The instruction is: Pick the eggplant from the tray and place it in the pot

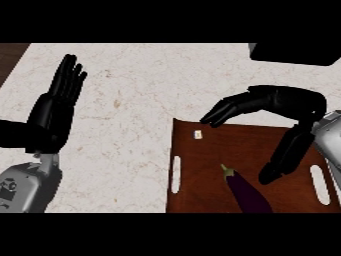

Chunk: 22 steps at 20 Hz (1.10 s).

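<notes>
The counter (143,90) looked like smooth veined stone. The tray (210,165) on it showed satin-finished wood. The eggplant (248,195) had glossy skin; left hand (51,115) and right hand (291,102) were matt.

Eggplant (248,195) lies on the brown tray (202,165), stem end pointing up-left. Right hand (284,100) is over the tray, fingers and thumb apart, thumb tip just beside the eggplant and clear of it. Left hand (51,112) rests open at the left, fingers up, over the marble counter (143,90).

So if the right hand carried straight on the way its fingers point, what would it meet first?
Probably the tray at its far left corner, then the counter; how high the right hand is cannot be told. The eggplant lies off that line, nearer the thumb.
</notes>
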Available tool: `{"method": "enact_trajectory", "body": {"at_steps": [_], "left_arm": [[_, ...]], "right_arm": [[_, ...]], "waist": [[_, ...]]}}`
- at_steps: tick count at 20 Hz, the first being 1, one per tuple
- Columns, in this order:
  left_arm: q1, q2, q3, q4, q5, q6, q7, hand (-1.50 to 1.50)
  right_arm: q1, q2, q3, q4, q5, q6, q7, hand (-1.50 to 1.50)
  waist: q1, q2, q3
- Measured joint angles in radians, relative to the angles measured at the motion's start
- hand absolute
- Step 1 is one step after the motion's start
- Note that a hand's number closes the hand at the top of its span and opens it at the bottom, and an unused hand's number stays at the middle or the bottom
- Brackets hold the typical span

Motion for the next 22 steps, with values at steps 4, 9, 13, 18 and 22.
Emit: {"method": "enact_trajectory", "body": {"at_steps": [4, 9, 13, 18, 22], "left_arm": [[-0.005, 0.005, 0.029, 0.034, 0.008, -0.006, -0.024, 0.0], [-0.016, 0.015, 0.057, 0.057, 0.026, -0.021, -0.028, 0.0], [-0.004, 0.018, 0.072, 0.066, 0.031, -0.028, -0.04, 0.0], [-0.008, 0.019, 0.096, 0.099, 0.034, -0.038, -0.059, 0.0], [-0.003, 0.01, 0.102, 0.106, 0.03, -0.037, -0.072, 0.0]], "right_arm": [[-0.064, -0.063, 0.032, -0.007, 0.125, 0.002, -0.082, -1.5], [-0.132, -0.134, 0.139, -0.043, 0.298, -0.041, -0.155, -1.5], [-0.161, -0.161, 0.24, -0.056, 0.415, -0.106, -0.233, -1.5], [-0.18, -0.166, 0.362, -0.015, 0.546, -0.19, -0.312, -1.5], [-0.193, -0.136, 0.451, 0.048, 0.633, -0.235, -0.335, -1.5]], "waist": [[-0.018, -0.001, 0.0], [-0.029, -0.007, -0.002], [-0.042, -0.014, -0.003], [-0.063, -0.02, -0.004], [-0.071, -0.024, -0.005]]}}
